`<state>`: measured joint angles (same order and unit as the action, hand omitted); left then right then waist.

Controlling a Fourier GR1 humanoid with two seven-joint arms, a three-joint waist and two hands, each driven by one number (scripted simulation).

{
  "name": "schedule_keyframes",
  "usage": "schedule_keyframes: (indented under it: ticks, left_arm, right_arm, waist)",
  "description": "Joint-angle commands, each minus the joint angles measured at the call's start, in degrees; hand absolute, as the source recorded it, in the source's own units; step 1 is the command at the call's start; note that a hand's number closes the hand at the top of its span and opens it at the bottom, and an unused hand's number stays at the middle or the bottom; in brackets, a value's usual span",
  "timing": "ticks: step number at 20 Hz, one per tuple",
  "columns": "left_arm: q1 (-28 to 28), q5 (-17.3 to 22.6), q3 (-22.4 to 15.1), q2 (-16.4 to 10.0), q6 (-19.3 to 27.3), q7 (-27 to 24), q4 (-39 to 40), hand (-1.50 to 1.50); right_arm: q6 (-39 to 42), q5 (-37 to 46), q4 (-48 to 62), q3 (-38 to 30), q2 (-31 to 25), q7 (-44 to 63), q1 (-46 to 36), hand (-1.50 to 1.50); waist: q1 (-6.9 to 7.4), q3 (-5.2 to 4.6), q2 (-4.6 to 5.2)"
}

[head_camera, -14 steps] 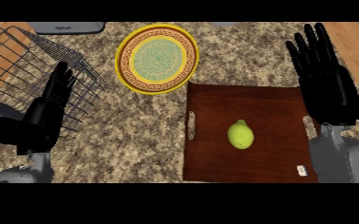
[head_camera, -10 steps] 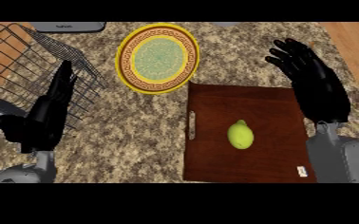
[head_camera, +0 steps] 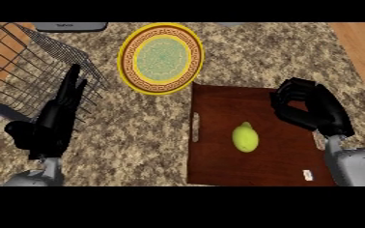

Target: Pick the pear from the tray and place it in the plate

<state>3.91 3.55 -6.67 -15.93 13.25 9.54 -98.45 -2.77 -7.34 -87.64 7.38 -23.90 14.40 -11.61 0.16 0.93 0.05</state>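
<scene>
A pear point(head_camera: 245, 137) lies mid-tray point(head_camera: 217, 106) on the granite worktop point(head_camera: 143, 130), with the right hand point(head_camera: 311, 108) poised near its right, curled closed on nothing. A clean pick likely means uncurling first, then lowering over the fruit's widest part. The left hand point(head_camera: 61, 116) rests open at left. The plate point(head_camera: 127, 70) sits just beyond the tray.

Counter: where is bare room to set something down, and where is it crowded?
Free: granite between left hand and tray; granite right of the plate, beyond the tray; tray's lower half beside the pear. Crowded: wire basket at left, right hand over the tray's upper right.
</scene>
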Motion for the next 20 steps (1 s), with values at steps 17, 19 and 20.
schedule_keyframes:
  ticks: [17, 19, 20]
  left_arm:
    - [-4.5, -0.9, -1.9, 2.3, 0.2, 5.7, 8.3, 0.0]
    - [-4.2, -2.7, -3.4, 4.2, 1.9, 4.1, 8.9, 0.0]
    - [-2.2, -1.5, -2.1, 2.9, 0.9, 6.5, 8.0, 0.0]
  right_arm:
    - [16.5, 8.1, 6.9, 7.6, -8.8, -7.5, 0.2, -1.5]
    - [19.6, 8.1, 8.8, 8.8, -9.5, -5.4, -2.7, -1.5]
    - [21.2, 8.1, 10.1, 9.7, -9.4, -3.7, -4.4, -1.5]
  waist:
    - [1.04, -1.06, 0.65]
    - [1.35, -1.03, 0.78]
    - [1.73, -0.99, 0.83]
